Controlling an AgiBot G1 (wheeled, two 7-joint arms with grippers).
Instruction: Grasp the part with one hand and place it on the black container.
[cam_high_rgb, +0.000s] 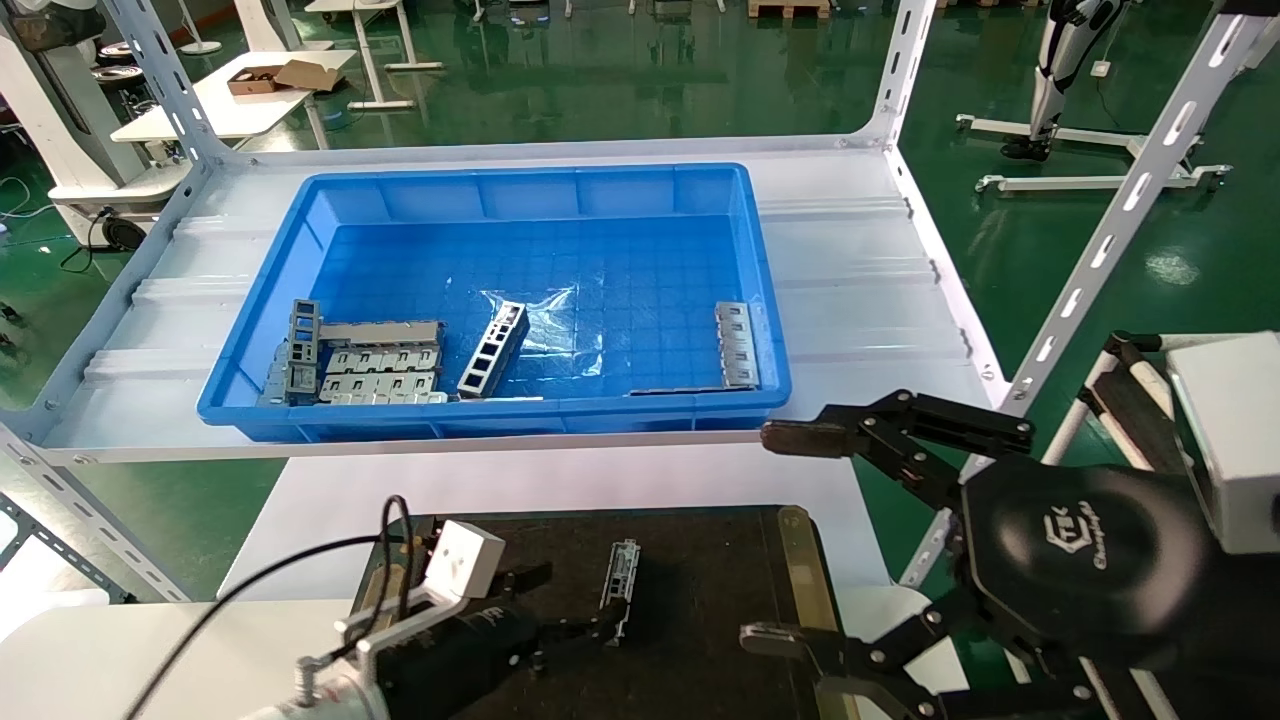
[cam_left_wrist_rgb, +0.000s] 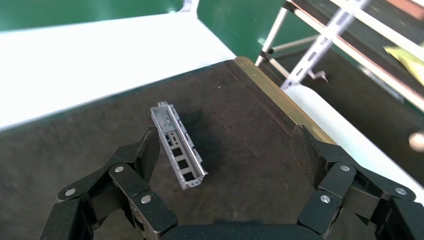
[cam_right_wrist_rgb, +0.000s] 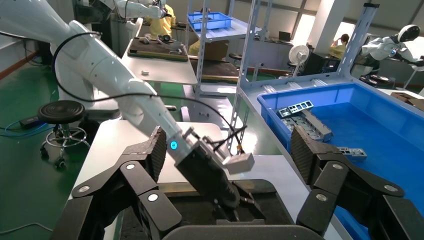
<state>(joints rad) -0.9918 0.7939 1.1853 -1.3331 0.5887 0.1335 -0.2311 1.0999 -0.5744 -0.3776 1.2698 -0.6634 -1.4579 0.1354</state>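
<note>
The part (cam_high_rgb: 622, 575), a slim silver-grey channel, lies flat on the black container (cam_high_rgb: 710, 590). My left gripper (cam_high_rgb: 560, 605) hovers low over the container, open, holding nothing. In the left wrist view the part (cam_left_wrist_rgb: 177, 145) rests on the dark surface (cam_left_wrist_rgb: 240, 125) just beside one of the fingers (cam_left_wrist_rgb: 148, 150), well apart from the other. My right gripper (cam_high_rgb: 785, 535) hangs open and empty off the container's right edge. The right wrist view shows that gripper (cam_right_wrist_rgb: 227, 147) open, looking across at the left arm (cam_right_wrist_rgb: 150, 110) over the container (cam_right_wrist_rgb: 262, 189).
A blue bin (cam_high_rgb: 520, 190) stands on the white shelf behind, with grey ladder-like pieces (cam_high_rgb: 493, 350) and flat silver plates (cam_high_rgb: 385, 365) inside. White slotted shelf posts (cam_high_rgb: 1110, 230) rise at the right. A brass-coloured strip (cam_high_rgb: 800, 560) runs along the container's right side.
</note>
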